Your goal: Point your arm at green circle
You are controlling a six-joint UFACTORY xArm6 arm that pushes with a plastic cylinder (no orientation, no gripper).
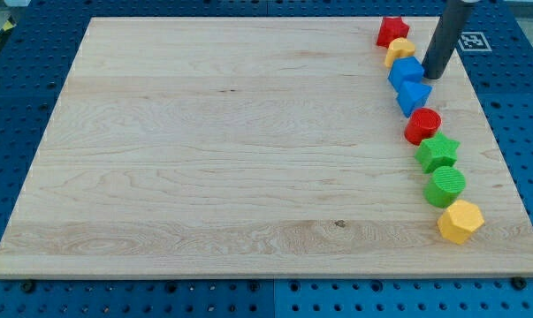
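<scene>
The green circle (pixel 445 186) lies near the board's right edge, low in the view. It sits between a green star (pixel 437 152) above it and a yellow hexagon (pixel 460 221) below it. My tip (pixel 434 76) is near the view's top right, just right of a blue cube (pixel 406 71). The tip is well above the green circle in the view, with several blocks between them.
A column of blocks runs down the right side: a red star (pixel 392 31), a yellow block (pixel 400 51), the blue cube, a blue triangle (pixel 414 96), a red circle (pixel 422 125). The wooden board (pixel 231 150) rests on a blue pegboard table (pixel 19 106).
</scene>
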